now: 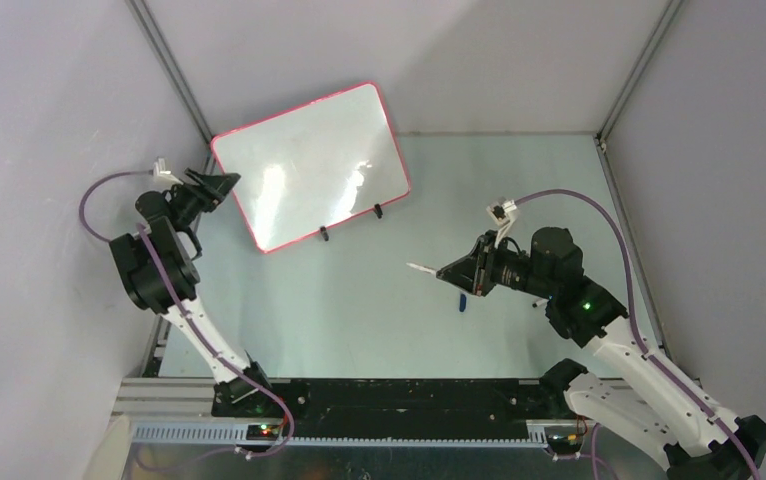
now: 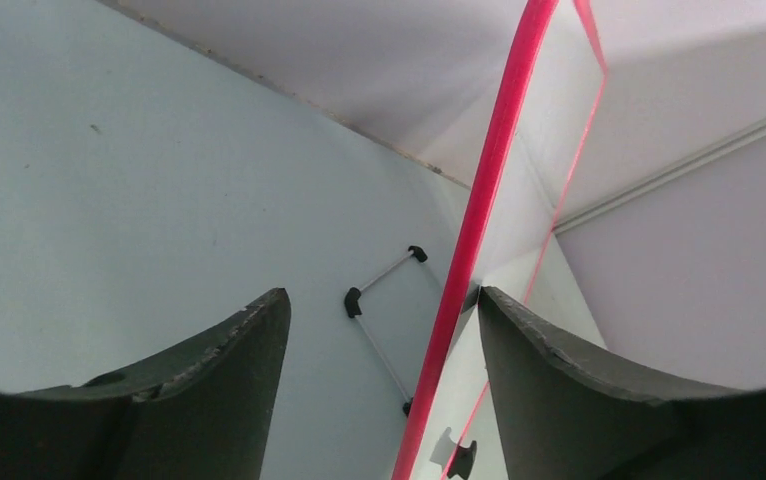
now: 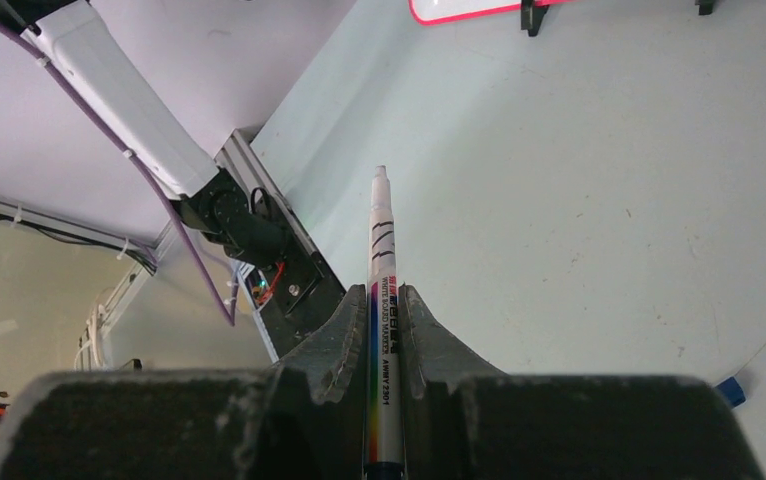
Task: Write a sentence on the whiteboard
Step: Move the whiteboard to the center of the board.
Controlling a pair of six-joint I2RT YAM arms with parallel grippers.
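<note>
Two claws: left claw gapes astride the whiteboard's rim; right claw pinches a white marker.

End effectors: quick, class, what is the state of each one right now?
Left end effector: open, jaws either side of the whiteboard edge.
Right end effector: shut on the marker.

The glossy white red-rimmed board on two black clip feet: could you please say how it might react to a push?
The whiteboard looks thin and rigid, so probably light. Standing on two small clip feet, it could tip or skid on the table.
</note>
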